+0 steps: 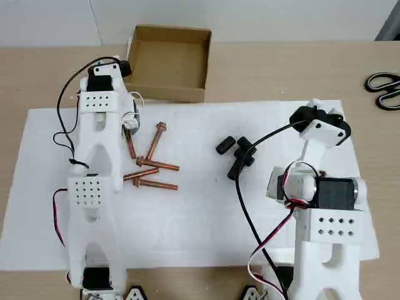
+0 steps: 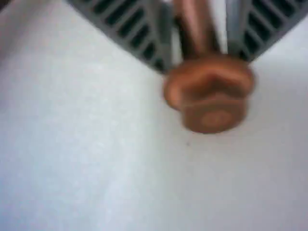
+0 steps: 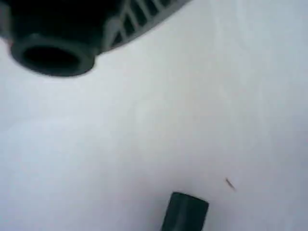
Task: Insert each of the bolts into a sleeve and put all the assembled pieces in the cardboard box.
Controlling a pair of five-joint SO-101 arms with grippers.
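As spare bolts (image 1: 156, 165) lie near the cardboard box (image 1: 169, 94), we see the left gripper (image 2: 202, 48) beside it pinching one bolt (image 2: 209, 94) head-out, and the right gripper (image 3: 72, 33), well apart from it, clamping a sleeve (image 3: 53, 55) open-end-out, apparently for mating.

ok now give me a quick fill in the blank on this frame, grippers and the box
1. The left gripper is shut on a copper ____.
2. The right gripper holds a black ____.
3. The inside of the cardboard box is ____.
4. The loose bolts lie on the white sheet, on the ____ arm's side.

Missing words: bolt; sleeve; empty; left.
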